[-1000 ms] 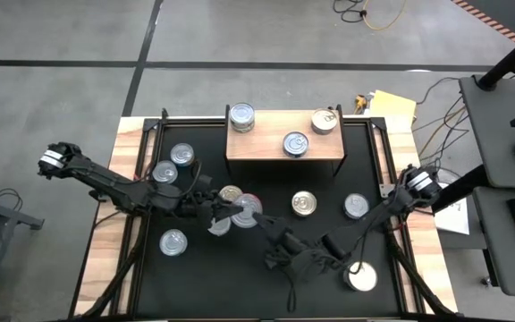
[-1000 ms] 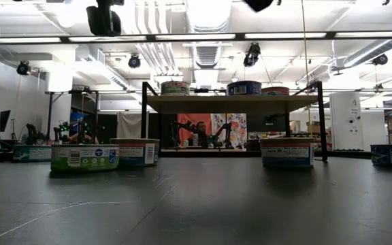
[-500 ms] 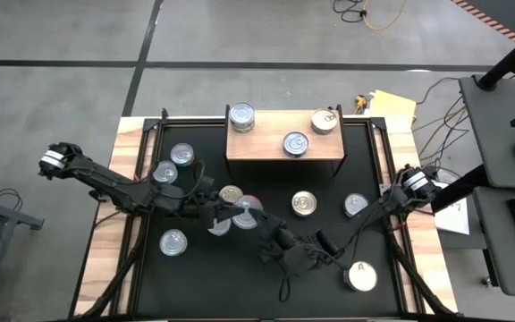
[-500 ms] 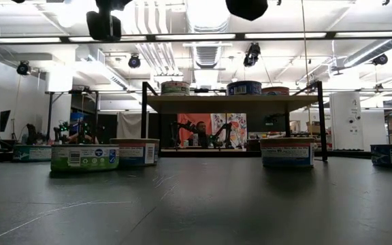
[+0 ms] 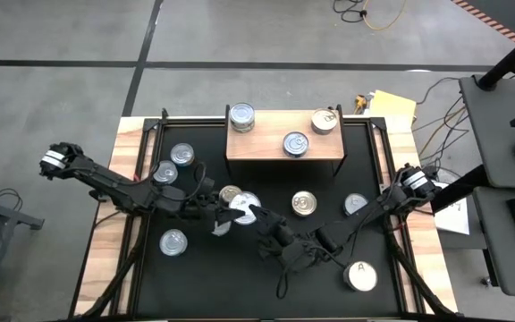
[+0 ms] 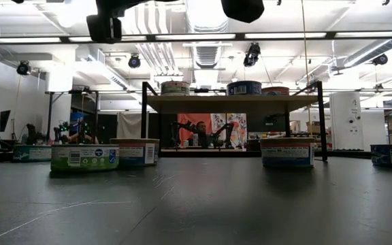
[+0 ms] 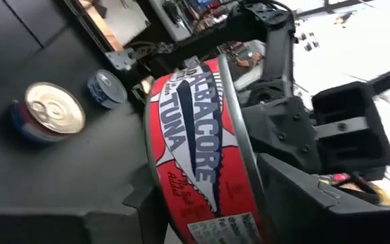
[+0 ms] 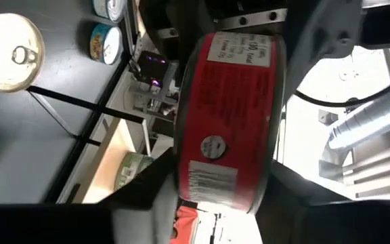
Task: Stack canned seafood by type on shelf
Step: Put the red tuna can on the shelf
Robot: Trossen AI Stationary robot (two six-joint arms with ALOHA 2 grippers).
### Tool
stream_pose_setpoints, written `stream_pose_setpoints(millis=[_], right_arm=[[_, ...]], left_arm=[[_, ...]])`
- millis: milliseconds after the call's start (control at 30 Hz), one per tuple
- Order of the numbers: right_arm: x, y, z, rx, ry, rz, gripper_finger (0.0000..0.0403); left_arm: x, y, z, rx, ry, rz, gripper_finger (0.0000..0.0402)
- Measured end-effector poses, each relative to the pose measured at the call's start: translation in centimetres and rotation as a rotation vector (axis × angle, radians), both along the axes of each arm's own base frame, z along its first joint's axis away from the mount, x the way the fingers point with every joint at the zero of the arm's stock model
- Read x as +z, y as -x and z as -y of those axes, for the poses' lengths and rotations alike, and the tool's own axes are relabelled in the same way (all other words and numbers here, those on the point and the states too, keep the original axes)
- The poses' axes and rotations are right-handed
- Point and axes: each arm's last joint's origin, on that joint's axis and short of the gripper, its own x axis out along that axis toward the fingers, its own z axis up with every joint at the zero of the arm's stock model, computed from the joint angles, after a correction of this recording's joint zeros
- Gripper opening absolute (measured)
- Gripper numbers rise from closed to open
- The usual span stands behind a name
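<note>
**Albacore tuna can held between both grippers over mid-table**

A red-labelled Albacore tuna can (image 5: 245,207) is held up off the black tabletop (image 5: 240,277), in front of the shelf (image 5: 266,145), where the two arms meet. The right gripper (image 5: 262,224) is reached in from the right, and in its wrist view the can is seen pinched between its fingers (image 8: 147,203), one finger on each flat face. The left gripper (image 5: 229,213) is brought in from the left with the same can between its fingers (image 7: 303,196). Whether the left jaws are clamped on the can or eased off cannot be told.

Three cans are seen on the wooden shelf: a silver-topped one (image 5: 242,116) at its back left, another (image 5: 296,143) near its front edge, and a gold-topped one (image 5: 325,121) at its back right.

On the tabletop, two silver-topped cans (image 5: 183,155) (image 5: 165,171) are placed left of the shelf and a third (image 5: 173,241) nearer the front left. A gold-topped can (image 5: 231,193) lies just beside the held can. Another gold-topped can (image 5: 304,203) and a silver one (image 5: 356,205) are set to the right. A white-topped can marked "A" (image 5: 361,275) sits at the front right.
</note>
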Motion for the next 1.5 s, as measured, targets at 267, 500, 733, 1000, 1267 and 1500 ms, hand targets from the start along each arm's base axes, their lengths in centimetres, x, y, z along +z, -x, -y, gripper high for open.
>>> stream_pose_setpoints(millis=[267, 500, 733, 1000, 1267, 1500], right_arm=[[0.1, 0.0, 0.0, -0.002, 0.000, 0.000, 0.0125], [0.5, 0.3, 0.1, -0.012, -0.032, 0.033, 0.0125], [2.1, 1.0, 0.6, -0.048, -0.055, 0.082, 0.0125], [4.4, 1.8, 3.2, -0.086, -0.184, 0.222, 0.0125], [6.3, 3.3, 9.3, -0.014, -0.585, 0.278, 0.0125], [6.1, 3.9, 14.9, -0.019, -0.842, 0.202, 0.0125]], left_arm=[[0.0, 0.0, -0.1, 0.012, -0.064, 0.000, 0.0204], [0.1, 0.0, -0.2, 0.011, -0.146, 0.009, 0.0268], [1.2, 0.6, -0.4, 0.009, -0.335, 0.049, 0.0297], [2.9, 2.2, -0.9, 0.014, -0.760, 0.091, 0.0292], [3.5, 4.6, -1.9, 0.028, -0.948, -0.005, 0.0290], [2.3, 6.1, -3.0, 0.130, -1.098, -0.273, 0.0290]])
